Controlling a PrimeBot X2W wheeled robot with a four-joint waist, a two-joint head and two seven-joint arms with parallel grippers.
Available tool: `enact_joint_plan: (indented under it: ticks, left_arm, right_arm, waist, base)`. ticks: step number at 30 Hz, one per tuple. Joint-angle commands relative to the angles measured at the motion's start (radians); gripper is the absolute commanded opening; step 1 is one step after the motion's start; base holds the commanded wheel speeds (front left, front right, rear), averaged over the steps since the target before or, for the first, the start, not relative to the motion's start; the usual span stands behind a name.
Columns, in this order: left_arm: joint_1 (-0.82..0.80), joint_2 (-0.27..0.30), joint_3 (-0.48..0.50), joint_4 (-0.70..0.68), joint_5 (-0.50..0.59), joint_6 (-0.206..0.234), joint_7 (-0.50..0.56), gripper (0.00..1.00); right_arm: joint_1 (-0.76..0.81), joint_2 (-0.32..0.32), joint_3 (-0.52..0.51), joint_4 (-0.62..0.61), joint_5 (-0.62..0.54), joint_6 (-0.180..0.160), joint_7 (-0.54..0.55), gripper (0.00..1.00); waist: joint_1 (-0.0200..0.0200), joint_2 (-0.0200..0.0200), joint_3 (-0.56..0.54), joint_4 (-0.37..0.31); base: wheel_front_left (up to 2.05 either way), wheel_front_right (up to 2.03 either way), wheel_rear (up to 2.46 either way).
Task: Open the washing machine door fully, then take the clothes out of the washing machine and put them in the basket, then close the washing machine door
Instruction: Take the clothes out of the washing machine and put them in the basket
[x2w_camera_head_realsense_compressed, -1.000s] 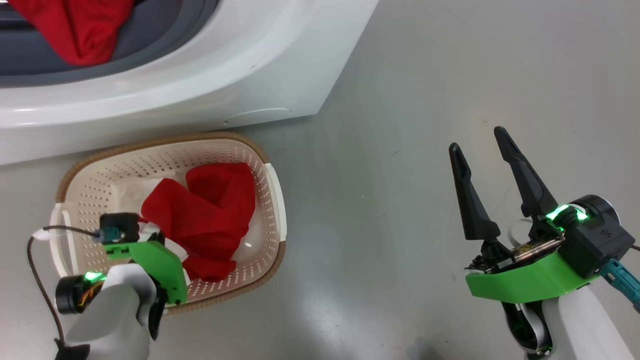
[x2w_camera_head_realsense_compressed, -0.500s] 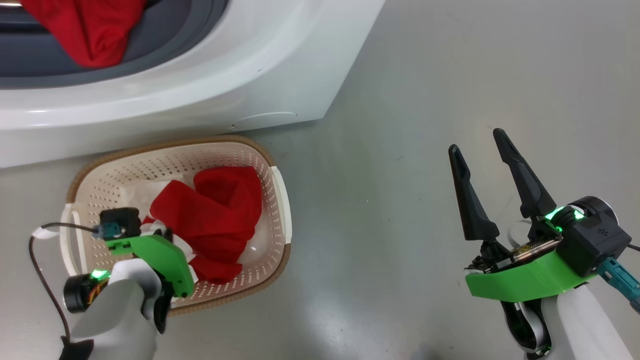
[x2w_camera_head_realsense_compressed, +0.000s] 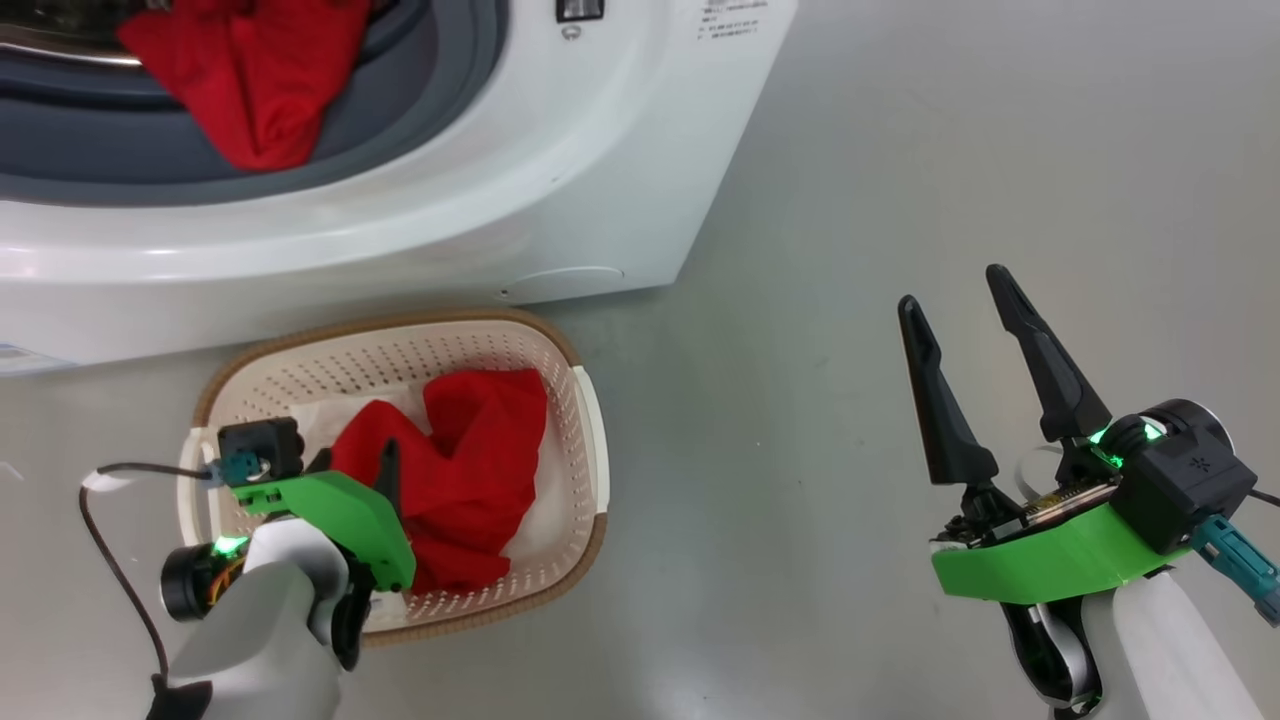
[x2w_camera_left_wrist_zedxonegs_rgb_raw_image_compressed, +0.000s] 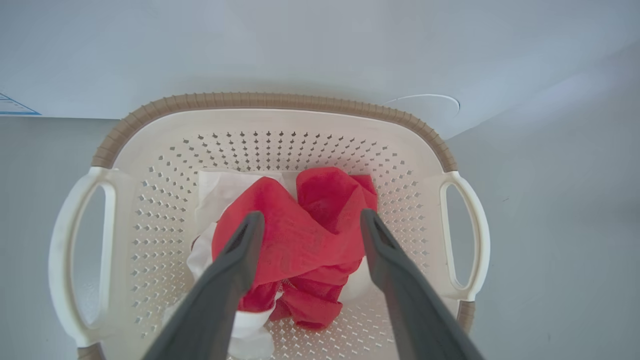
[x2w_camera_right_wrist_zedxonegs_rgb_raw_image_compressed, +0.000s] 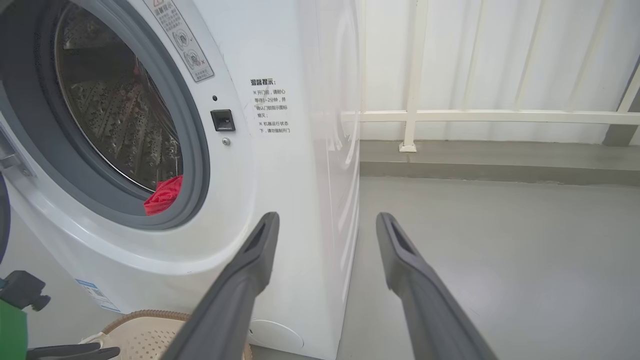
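The white washing machine (x2w_camera_head_realsense_compressed: 560, 150) has its round opening uncovered; the washing machine door is out of view. One piece of red clothes (x2w_camera_head_realsense_compressed: 250, 90) hangs over the grey rubber ring (x2w_camera_right_wrist_zedxonegs_rgb_raw_image_compressed: 192, 165), and it also shows as red clothes (x2w_camera_right_wrist_zedxonegs_rgb_raw_image_compressed: 162, 196) at the drum's lower edge. The cream basket (x2w_camera_head_realsense_compressed: 575, 440) sits on the floor in front of the machine and holds red cloth (x2w_camera_left_wrist_zedxonegs_rgb_raw_image_compressed: 300, 240) on top of white cloth (x2w_camera_left_wrist_zedxonegs_rgb_raw_image_compressed: 220, 187). My left gripper (x2w_camera_left_wrist_zedxonegs_rgb_raw_image_compressed: 311, 217) hangs open over the basket, fingers either side of the red cloth. My right gripper (x2w_camera_head_realsense_compressed: 965, 330) is open and empty above bare floor.
Grey floor (x2w_camera_head_realsense_compressed: 800, 400) stretches to the right of the machine and basket. A white railing (x2w_camera_right_wrist_zedxonegs_rgb_raw_image_compressed: 475, 116) runs along the back wall beyond the machine's side. A dark cable (x2w_camera_head_realsense_compressed: 110, 560) loops from my left wrist.
My left gripper has opened, and the red cloth now lies loose in the basket. The head camera has shifted, so more of the machine's opening shows. The right arm has risen slightly.
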Motion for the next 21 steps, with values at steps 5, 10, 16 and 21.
enact_joint_plan:
  ticks: [5,10,16,21]
  left_arm:
    - [0.026,0.024,0.020,-0.040,0.005,-0.008,-0.057,1.00]
    - [0.042,0.034,0.027,-0.097,0.019,0.007,-0.072,1.00]
    - [0.130,0.070,0.095,-0.365,0.089,0.078,-0.074,1.00]
    - [0.233,0.070,0.141,-0.535,0.147,0.101,-0.074,1.00]
  right_arm:
    - [0.015,0.000,0.010,-0.011,0.004,0.006,-0.006,1.00]
    - [0.024,0.000,0.011,-0.003,0.004,0.006,-0.006,1.00]
    - [0.044,0.000,0.011,0.011,-0.010,0.006,-0.006,1.00]
    - [0.058,0.000,0.013,0.022,-0.013,0.006,-0.006,1.00]
  waist:
    - [0.0000,0.0000,-0.066,0.028]
    - [0.0000,0.0000,-0.102,0.038]
    - [0.0000,0.0000,-0.155,0.052]
    - [0.0000,0.0000,-0.200,0.056]
  base:
    - [0.00,0.00,0.00]
    - [0.00,0.00,0.00]
    - [0.00,0.00,0.00]
    - [0.00,0.00,0.00]
